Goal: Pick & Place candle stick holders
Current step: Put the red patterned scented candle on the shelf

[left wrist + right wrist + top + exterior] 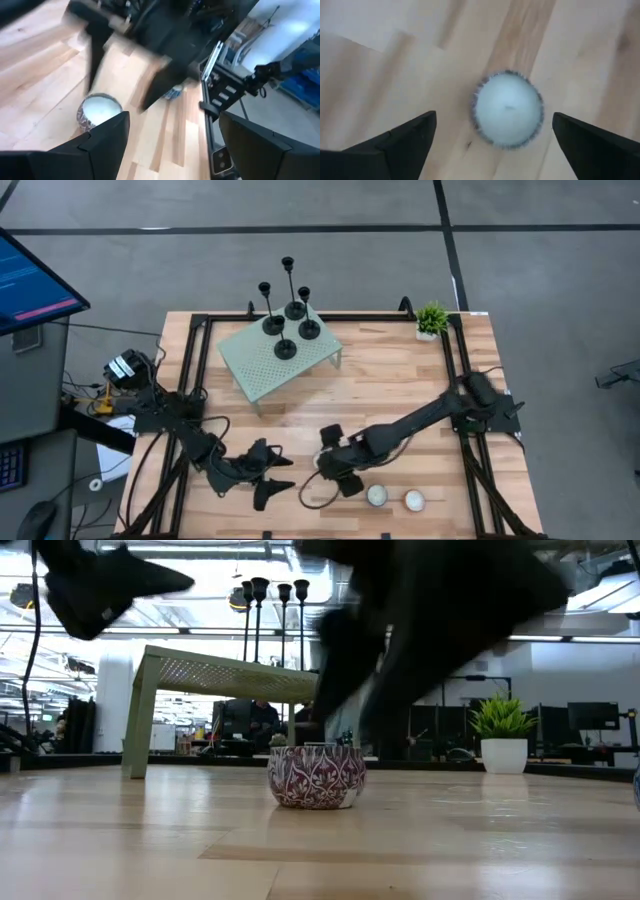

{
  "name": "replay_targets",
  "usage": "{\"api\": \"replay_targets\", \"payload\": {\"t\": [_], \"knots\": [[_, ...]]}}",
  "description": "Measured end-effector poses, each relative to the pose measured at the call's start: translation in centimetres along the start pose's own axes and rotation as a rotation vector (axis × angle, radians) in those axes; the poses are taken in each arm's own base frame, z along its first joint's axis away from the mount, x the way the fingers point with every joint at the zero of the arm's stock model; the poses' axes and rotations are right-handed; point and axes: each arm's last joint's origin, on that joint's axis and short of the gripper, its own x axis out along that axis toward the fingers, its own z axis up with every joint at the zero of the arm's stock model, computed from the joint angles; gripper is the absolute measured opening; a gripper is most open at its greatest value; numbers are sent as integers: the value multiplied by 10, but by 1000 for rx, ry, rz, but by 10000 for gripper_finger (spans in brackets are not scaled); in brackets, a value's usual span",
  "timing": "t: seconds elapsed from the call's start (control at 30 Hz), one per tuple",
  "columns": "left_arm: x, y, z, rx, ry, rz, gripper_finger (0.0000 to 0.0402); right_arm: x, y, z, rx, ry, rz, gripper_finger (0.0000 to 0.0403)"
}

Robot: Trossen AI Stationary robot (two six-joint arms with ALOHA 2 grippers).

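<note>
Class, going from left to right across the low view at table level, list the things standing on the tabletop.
Pale green perforated stand carrying the black candle stick holders → patterned candle tin → small potted plant.

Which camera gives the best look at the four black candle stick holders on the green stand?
The high view: all four candle stick holders show whole, discs on the pale green perforated stand. The low view shows only stems and cups above the stand. Neither wrist view shows them.
</note>
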Motion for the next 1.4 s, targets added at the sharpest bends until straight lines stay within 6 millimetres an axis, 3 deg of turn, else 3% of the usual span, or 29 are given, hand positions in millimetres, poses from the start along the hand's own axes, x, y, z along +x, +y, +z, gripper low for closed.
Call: {"api": "replay_targets", "payload": {"t": [0.13, 0.33, 0.57, 0.73, 0.87, 1.0, 1.2, 1.4], "knots": [[12, 11, 7, 23, 31, 4, 309, -57, -2, 3, 55, -33, -19, 383], [27, 27, 19, 143, 69, -8, 309, -131, 3, -15, 158, -12, -151, 393], [43, 45, 25, 364, 93, 13, 309, -187, 24, -34, 307, -87, -220, 397], [73, 48, 20, 429, 168, -38, 309, -215, 42, -44, 418, -181, -188, 394], [95, 54, 9, 447, 237, -52, 309, -233, 54, -54, 487, -228, -187, 395], [103, 56, 5, 470, 243, -40, 309, -241, 63, -64, 540, -232, -208, 394], [103, 58, 9, 507, 207, 6, 311, -240, 72, -68, 578, -219, -198, 394], [104, 59, 9, 500, 215, -4, 341, -234, 78, -68, 585, -195, -208, 396]]}}
